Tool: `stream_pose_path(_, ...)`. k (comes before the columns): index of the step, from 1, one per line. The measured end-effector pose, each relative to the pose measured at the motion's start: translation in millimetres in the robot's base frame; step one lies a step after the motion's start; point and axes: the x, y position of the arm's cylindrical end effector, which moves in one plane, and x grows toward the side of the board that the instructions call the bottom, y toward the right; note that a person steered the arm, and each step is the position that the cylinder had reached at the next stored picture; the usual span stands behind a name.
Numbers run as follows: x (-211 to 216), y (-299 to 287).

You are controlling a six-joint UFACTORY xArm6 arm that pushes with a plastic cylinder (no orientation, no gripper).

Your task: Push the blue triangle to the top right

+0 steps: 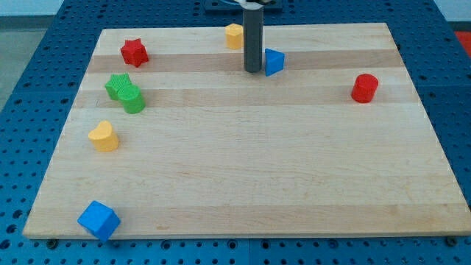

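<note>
The blue triangle (274,62) lies on the wooden board (250,169) near the view's top, a little right of centre. My dark rod comes down from the view's top edge, and my tip (252,71) rests on the board just to the left of the blue triangle, touching it or nearly so. The board's top right corner lies well to the right of the triangle.
A yellow block (234,35) sits up-left of my tip. A red cylinder (364,87) stands at the right. A red star (134,52), a green star (118,85) against a green block (134,100), a yellow heart (104,137) and a blue cube (98,219) lie at the left.
</note>
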Motion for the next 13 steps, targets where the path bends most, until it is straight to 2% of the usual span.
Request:
stream_pose_path(4, -12, 145)
stream_pose_path(6, -12, 146)
stream_pose_path(7, 21, 121)
stream_pose_path(8, 17, 88)
stream_pose_path(9, -18, 80)
stream_pose_path(10, -47, 85)
stream_pose_path(13, -49, 143)
